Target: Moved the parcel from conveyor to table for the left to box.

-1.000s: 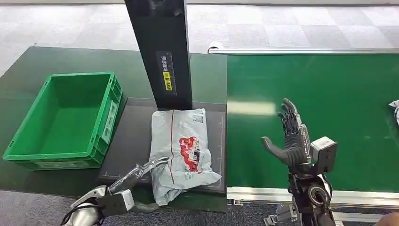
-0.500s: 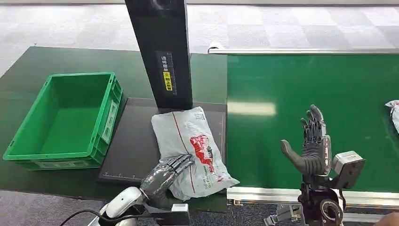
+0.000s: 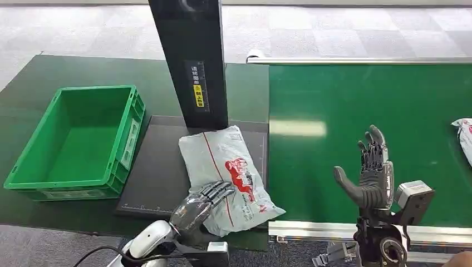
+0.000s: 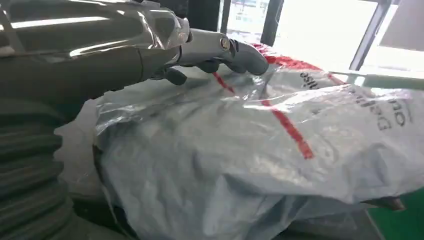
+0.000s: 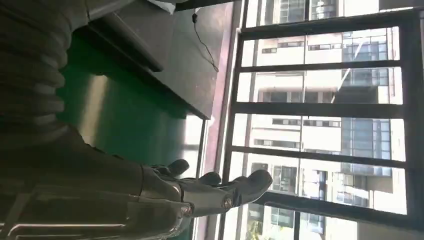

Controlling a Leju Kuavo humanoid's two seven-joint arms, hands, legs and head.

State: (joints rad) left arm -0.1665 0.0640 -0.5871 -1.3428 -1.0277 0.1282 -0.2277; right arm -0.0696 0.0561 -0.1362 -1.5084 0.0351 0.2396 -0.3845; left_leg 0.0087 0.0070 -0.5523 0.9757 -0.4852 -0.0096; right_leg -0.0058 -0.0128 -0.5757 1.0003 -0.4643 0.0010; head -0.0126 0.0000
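The left hand point(image 3: 201, 203) rests its fingers on the near end of the grey parcel point(image 3: 227, 169), which lies on the tabletop point(image 3: 161, 167) mat. It should wrap firmly before lifting toward the green box point(image 3: 78, 142) to the left of it. The right hand point(image 3: 370, 172) hovers open, empty.

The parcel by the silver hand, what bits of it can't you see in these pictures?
- Head view: the left hand rests on the parcel, hiding the near end beneath.
- Left wrist view: the fingers lie on top; whether they grip cannot be told.
- Parcel print: creased, too small to read.
- Second parcel: cut off by the right edge.
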